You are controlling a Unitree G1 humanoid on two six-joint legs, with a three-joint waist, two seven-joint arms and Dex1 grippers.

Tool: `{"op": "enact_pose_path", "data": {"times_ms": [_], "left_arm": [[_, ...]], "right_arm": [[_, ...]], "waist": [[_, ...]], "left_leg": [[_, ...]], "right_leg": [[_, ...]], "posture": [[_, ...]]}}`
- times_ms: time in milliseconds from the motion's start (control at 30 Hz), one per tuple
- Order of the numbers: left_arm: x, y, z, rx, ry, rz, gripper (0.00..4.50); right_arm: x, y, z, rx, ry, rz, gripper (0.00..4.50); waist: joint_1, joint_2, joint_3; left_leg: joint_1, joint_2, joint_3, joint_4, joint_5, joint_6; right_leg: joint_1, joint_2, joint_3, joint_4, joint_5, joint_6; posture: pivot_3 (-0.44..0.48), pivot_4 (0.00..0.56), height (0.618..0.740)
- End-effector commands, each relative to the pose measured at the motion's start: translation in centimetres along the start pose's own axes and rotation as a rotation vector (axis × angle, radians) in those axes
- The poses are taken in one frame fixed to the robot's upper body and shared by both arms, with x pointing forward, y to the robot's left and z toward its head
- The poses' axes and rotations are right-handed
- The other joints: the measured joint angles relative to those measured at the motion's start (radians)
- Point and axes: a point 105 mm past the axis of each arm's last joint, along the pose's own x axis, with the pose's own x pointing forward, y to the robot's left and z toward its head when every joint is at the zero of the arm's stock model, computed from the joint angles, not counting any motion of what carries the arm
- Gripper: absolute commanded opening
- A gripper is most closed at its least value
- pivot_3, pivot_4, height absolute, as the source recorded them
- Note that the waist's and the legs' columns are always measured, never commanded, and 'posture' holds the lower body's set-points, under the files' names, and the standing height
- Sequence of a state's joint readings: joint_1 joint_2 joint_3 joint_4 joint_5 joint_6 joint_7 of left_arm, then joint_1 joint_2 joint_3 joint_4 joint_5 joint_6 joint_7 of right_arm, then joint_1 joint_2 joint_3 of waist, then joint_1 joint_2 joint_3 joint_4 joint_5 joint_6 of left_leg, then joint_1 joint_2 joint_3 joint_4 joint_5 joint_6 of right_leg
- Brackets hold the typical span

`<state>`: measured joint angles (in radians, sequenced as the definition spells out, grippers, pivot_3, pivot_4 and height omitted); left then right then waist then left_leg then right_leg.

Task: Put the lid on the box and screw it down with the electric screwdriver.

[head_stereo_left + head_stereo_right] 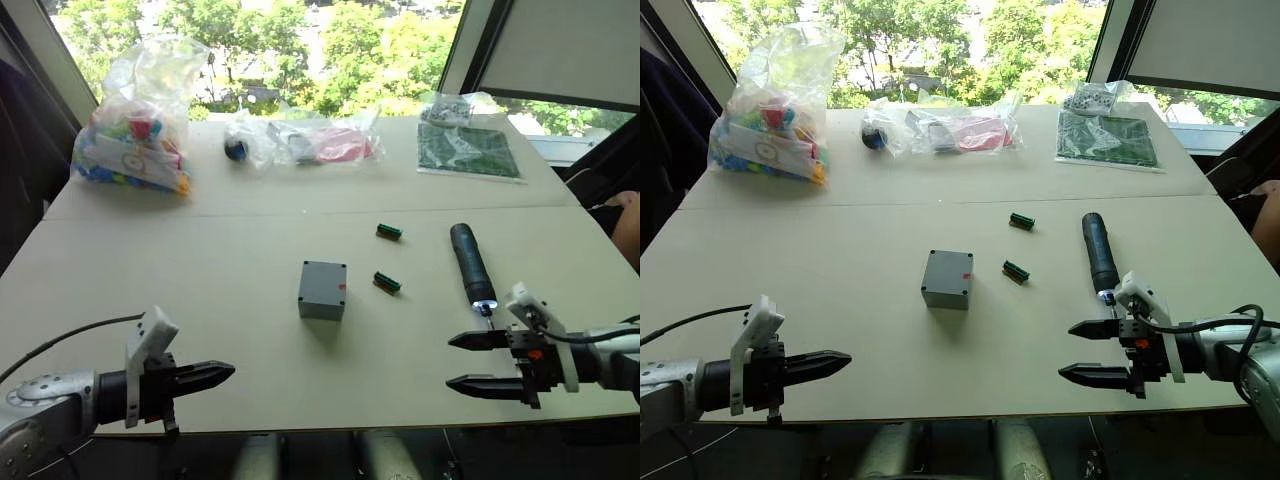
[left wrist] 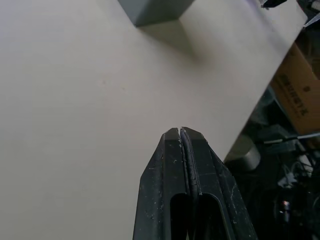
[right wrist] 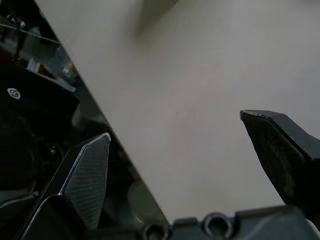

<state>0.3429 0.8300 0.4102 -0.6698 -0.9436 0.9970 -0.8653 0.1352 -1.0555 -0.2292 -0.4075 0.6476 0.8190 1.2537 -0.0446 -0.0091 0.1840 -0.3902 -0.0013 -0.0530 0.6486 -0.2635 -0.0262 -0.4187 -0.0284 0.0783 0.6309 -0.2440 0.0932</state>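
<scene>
1. Right gripper [image 1: 461, 361]: two black fingers spread wide apart, holding nothing, hovering over the near edge of the table [image 1: 150, 270].
2. Left gripper [image 1: 222, 372]: fingers pressed together, empty, at the near edge of the table, pointing toward the right gripper and well apart from it.
3. Electric screwdriver [image 1: 471, 263]: dark cylinder lying flat on the table, its bit end just beyond the right gripper's upper finger, body running away from it.
4. Box [image 1: 322, 289]: grey square enclosure with a small red mark on one side, standing on the table between the two grippers and farther out than both. The lid is already on it.
5. Two small green blocks [image 1: 387, 282], [image 1: 389, 232]: lying between the box and the electric screwdriver, beyond the right gripper.
6. Clear plastic bags [image 1: 140, 125]: holding coloured items, at the far side of the table, well away from both grippers.
7. Green board [image 1: 467, 149]: flat at the far side, well beyond the right gripper.
</scene>
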Motion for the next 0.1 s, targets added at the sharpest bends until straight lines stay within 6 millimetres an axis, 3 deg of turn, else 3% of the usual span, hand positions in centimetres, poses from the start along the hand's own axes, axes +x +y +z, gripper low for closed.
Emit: {"op": "enact_pose_path", "data": {"times_ms": [33, 100], "left_arm": [[0.45, -1.33, 0.06, 0.010, -0.014, -0.042, 0.00], [0.59, -1.63, 0.05, 0.009, -0.021, -0.055, 0.00]], "right_arm": [[0.55, 0.35, -0.03, -0.067, 0.034, 0.014, 4.47], [0.90, 0.02, -0.07, -0.064, 0.025, 0.006, 4.47]], "waist": [[0.000, -0.003, 0.001], [0.000, -0.004, 0.002]], "left_leg": [[0.004, 0.000, 0.000, 0.000, 0.000, 0.000], [0.007, 0.001, -0.001, 0.000, -0.001, -0.001]], "right_leg": [[0.004, 0.000, 0.000, 0.000, 0.000, 0.000], [0.006, 0.000, -0.001, -0.002, -0.001, 0.000]], "posture": [[0.000, 0.150, 0.740], [0.000, 0.150, 0.740]]}}
